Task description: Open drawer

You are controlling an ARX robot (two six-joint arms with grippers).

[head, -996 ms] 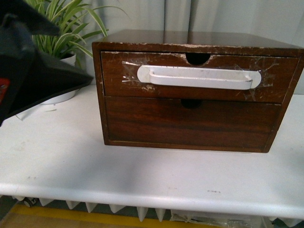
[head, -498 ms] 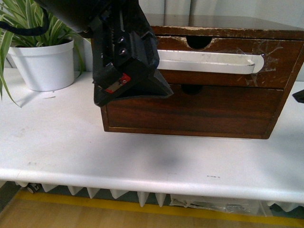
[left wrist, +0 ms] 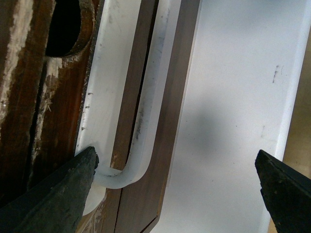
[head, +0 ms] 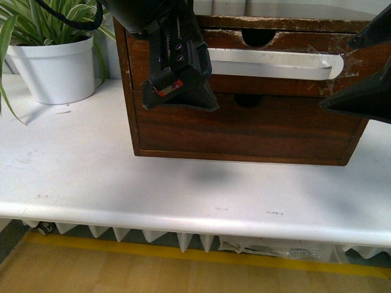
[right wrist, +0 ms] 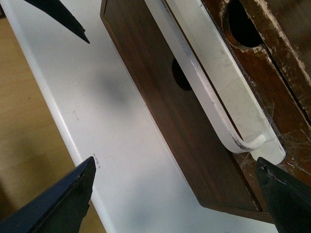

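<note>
left tool and right tool, both spread, flank the handle at 9 and 3 o'clock on the shut upper drawer at 12; an uneven pull could peel the taped handle off.

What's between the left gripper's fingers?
In the left wrist view, the open left gripper spans the curved end of the white handle on the drawer, some wood front, then bare table.

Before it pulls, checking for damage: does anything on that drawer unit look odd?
Yes. The drawer has its top edge chipped pale around the notch, and its white handle looks taped on, with crinkled clear tape at one end.
</note>
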